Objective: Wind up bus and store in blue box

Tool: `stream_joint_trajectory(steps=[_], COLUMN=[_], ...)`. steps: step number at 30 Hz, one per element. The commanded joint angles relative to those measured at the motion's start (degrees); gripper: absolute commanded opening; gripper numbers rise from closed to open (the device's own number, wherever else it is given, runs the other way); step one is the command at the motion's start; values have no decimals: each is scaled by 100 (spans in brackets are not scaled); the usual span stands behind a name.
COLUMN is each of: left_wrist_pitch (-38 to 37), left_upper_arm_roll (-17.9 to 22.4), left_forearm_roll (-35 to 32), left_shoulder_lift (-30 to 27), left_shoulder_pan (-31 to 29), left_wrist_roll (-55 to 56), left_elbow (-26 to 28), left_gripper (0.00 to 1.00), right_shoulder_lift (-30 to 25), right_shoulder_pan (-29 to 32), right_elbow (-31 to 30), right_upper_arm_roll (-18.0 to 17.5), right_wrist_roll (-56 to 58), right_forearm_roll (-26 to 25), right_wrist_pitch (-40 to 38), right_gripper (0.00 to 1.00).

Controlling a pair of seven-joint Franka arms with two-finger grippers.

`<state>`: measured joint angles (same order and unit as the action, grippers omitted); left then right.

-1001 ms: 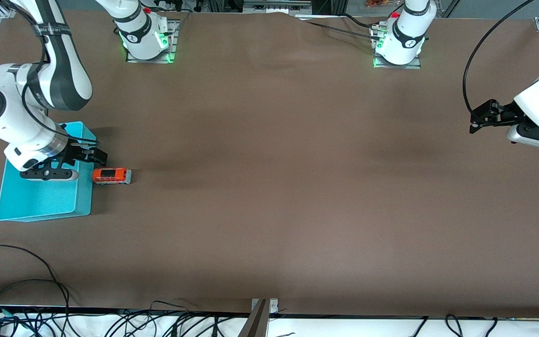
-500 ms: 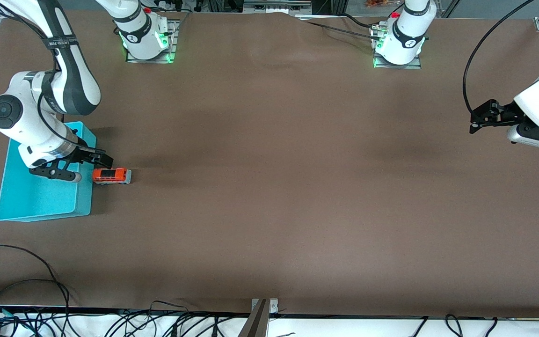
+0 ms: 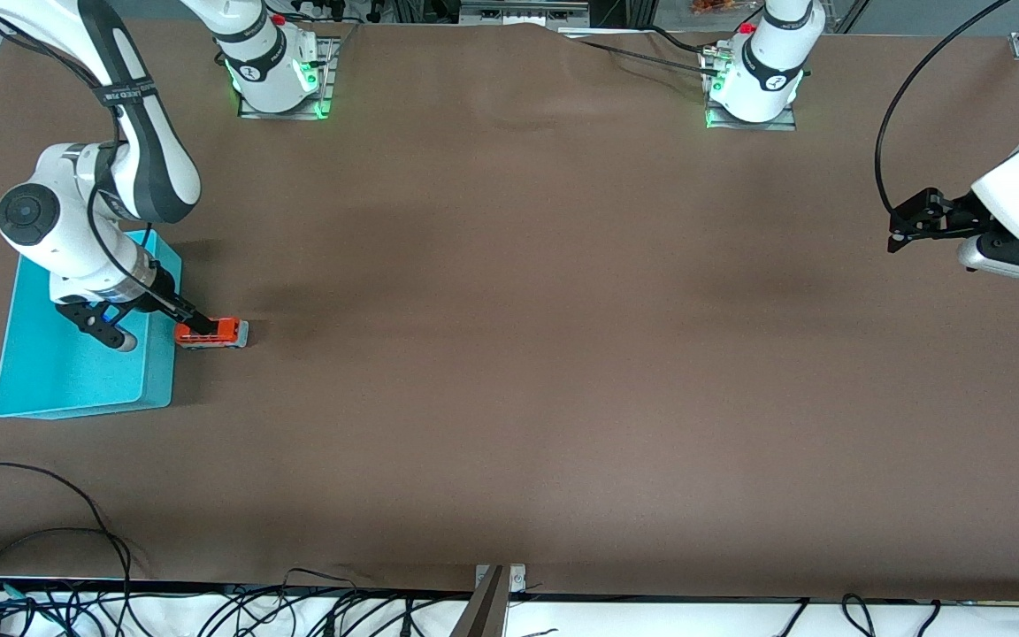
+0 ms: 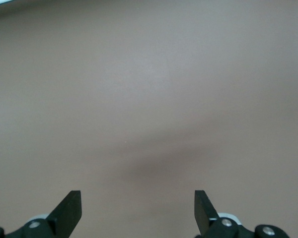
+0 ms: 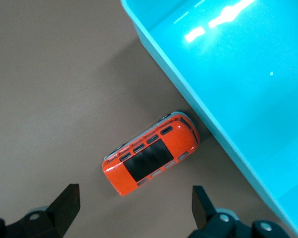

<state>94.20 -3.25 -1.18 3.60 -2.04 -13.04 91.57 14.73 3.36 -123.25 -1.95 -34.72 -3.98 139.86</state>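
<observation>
Right claw hangs wide open right over the bus, which sits on the worktop just beside the blue box. Left claw, wide open too, waits well away.

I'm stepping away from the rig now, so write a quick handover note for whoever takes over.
Right gripper: open, over the bus, not gripping it.
Left gripper: open, empty, waiting over the table at the left arm's end.
Bus: on the table, one end against the blue box's outer wall.
Box: at the right arm's end; nothing visible inside.
Done: nothing stored.
Left: grasp bus, wind it, put it in the box.
</observation>
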Motion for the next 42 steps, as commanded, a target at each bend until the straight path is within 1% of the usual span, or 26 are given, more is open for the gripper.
stream_joint_trajectory(steps=[1, 7, 12, 34, 42], left_wrist_pitch=[-165, -165, -165, -201, -209], left_upper_arm_roll=[-35, -35, -44, -62, -70], left_forearm_roll=[-155, -155, -155, -155, -155], left_shoulder_lift=[106, 106, 106, 106, 106], left_shoulder_pan=[-24, -7, -7, 2, 11], left_wrist_roll=[21, 21, 21, 21, 29], left_elbow=[-228, -228, -228, -228, -228], left_gripper=[100, 100, 100, 100, 100], right_shoulder_lift=[56, 205, 267, 583, 838], right_shoulder_pan=[60, 112, 130, 139, 139], right_elbow=[-252, -340, -349, -270, -33], right_upper_arm_roll=[-51, -42, -42, -51, -51], right_wrist_roll=[-614, -1106, -1405, -1590, -1889], right_forearm_roll=[-33, -33, -33, -24, -94], right_wrist_pitch=[296, 612, 656, 1052, 1052], right_gripper=[100, 100, 100, 100, 100])
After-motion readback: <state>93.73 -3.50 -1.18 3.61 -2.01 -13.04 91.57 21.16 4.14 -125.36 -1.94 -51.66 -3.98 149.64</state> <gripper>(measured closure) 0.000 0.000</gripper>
